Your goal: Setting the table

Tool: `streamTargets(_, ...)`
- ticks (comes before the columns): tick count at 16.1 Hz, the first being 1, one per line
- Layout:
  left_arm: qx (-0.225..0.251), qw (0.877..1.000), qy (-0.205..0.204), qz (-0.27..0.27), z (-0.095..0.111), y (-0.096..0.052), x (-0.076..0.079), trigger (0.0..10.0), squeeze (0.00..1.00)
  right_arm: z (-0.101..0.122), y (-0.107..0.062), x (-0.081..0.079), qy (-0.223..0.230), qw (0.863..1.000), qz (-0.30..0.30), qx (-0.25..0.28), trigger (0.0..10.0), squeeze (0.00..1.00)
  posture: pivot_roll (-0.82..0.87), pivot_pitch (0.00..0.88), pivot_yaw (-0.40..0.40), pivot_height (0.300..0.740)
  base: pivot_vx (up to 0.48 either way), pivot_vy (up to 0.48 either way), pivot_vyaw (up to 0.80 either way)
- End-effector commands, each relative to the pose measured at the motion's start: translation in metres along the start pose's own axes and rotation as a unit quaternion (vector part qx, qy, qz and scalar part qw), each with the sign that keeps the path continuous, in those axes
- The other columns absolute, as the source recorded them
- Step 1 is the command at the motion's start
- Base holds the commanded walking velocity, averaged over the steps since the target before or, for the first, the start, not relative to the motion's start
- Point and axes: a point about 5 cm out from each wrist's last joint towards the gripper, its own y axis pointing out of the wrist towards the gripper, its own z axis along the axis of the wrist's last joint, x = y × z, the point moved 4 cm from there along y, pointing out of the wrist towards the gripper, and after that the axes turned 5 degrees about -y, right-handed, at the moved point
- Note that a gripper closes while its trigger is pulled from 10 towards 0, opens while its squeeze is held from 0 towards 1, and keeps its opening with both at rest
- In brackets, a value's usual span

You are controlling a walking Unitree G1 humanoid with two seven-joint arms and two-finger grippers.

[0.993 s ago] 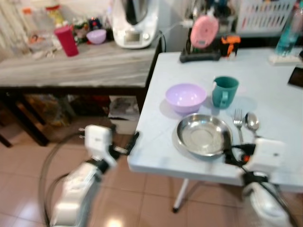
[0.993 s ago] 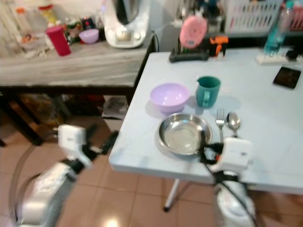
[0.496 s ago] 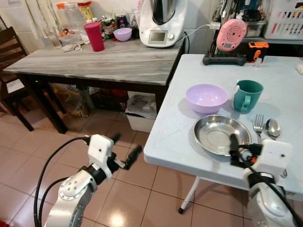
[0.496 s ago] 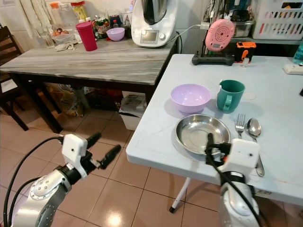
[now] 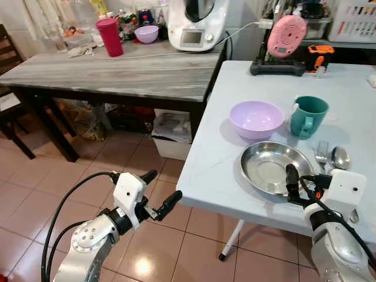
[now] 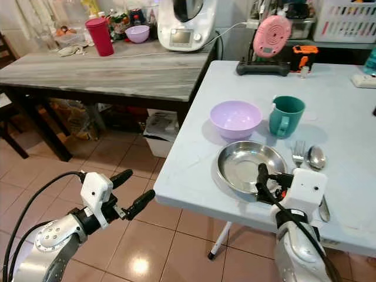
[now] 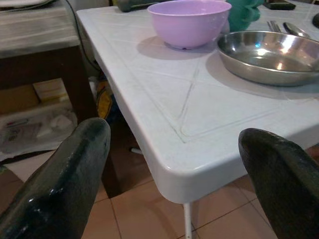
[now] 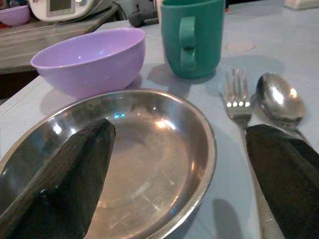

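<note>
Five pieces make up the setting on my white plastic table [image 5: 211, 158]: the round steel plate [image 5: 274, 168] near the front edge, the lilac plastic bowl [image 5: 256, 119] and teal mug [image 5: 308, 116] just behind it, the steel fork [image 5: 321, 155] and spoon [image 5: 339, 157] side by side to its right, where a diner would reach. My right gripper [image 8: 174, 169] hangs empty, fingers spread, at the plate's near rim. My left gripper [image 5: 158, 194], likewise agape, waits off the table's corner over the tiled floor [image 5: 35, 182].

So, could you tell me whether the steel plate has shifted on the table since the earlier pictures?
No. The plate sits as before, just below the bowl and beside the fork; only the camera moved.
</note>
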Motion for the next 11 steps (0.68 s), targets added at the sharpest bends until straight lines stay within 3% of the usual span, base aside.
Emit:
streamTargets(1, -0.004, 1.0, 0.014, -0.009, 0.0, -0.003, 0.001, 10.0, 0.0, 0.005, 0.002, -0.002, 0.006, 1.0, 0.01, 0.003, 10.0, 0.0, -0.25, 0.056, 0.096, 0.74, 0.0, 0.0, 0.0)
streamTargets(5, -0.017, 0.998, 0.03, -0.054, -0.001, -0.002, 0.009, 10.0, 0.0, -0.001, 0.007, 0.0, 0.012, 1.0, 0.014, -0.021, 10.0, 0.0, -0.25, 0.071, 0.093, 0.74, 0.0, 0.0, 0.0)
streamTargets(11, -0.015, 0.997, 0.032, -0.061, -0.001, -0.001, 0.014, 10.0, 0.0, -0.011, 0.006, 0.012, 0.021, 0.999, -0.013, -0.048, 10.0, 0.0, -0.25, 0.084, 0.1, 0.74, 0.0, 0.0, 0.0)
